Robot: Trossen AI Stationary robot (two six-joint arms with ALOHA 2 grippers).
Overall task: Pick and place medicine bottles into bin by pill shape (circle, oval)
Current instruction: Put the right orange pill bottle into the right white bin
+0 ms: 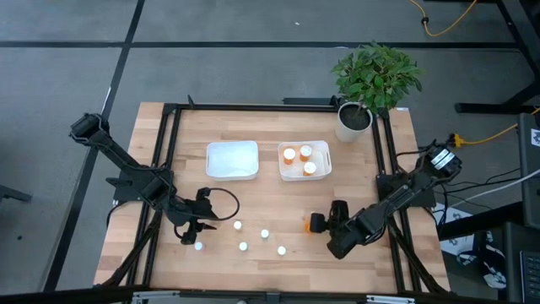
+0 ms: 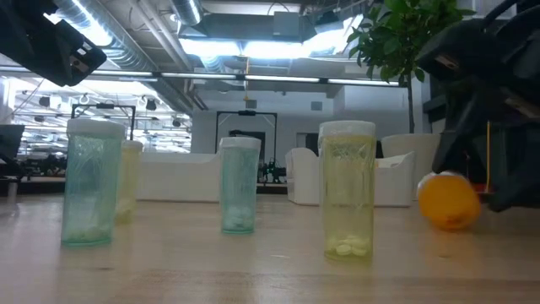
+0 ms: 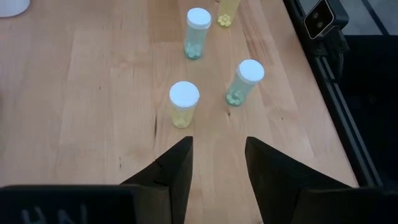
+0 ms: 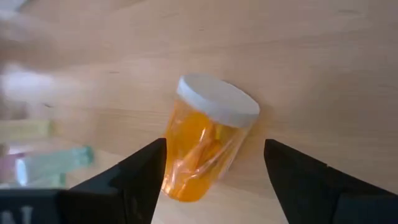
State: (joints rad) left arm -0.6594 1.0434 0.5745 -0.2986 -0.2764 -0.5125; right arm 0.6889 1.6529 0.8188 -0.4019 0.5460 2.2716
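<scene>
**A:** Right now the right gripper (image 1: 325, 223) is down at the table, on the near side of the orange-bottle bin (image 1: 305, 160), the one that sits nearer the potted plant (image 1: 371, 84).

**B:** And what is it on?

**A:** An orange medicine bottle (image 4: 208, 146), white cap, lying tilted on the wood. The wrist camera shows both fingers (image 4: 140, 171) standing wide, one either side of the bottle with wood showing in each gap. Nothing gripped.

**B:** What's in that bin?

**A:** Three orange bottles (image 1: 302, 160) inside, caps up. The other bin (image 1: 232, 160), on the far side of it from the plant, looks white and I can't make out anything in it.

**B:** Over to the left arm.

**A:** The left gripper (image 3: 217, 158) hangs low, well off from the orange-bottle bin, towards the table's near left. Its fingers are partly apart with bare wood between them, holding nothing.

**B:** And the small bottles?

**A:** A pale yellow bottle (image 3: 183, 104) stands just beyond those fingertips. A teal one (image 3: 243, 81) leans beside it, another teal one (image 3: 196, 33) stands farther out, and a yellow one (image 3: 227, 11) past that at the edge of view. From above, five white caps (image 1: 242, 237) dot the wood on the near side of both bins, between the two grippers.
</scene>
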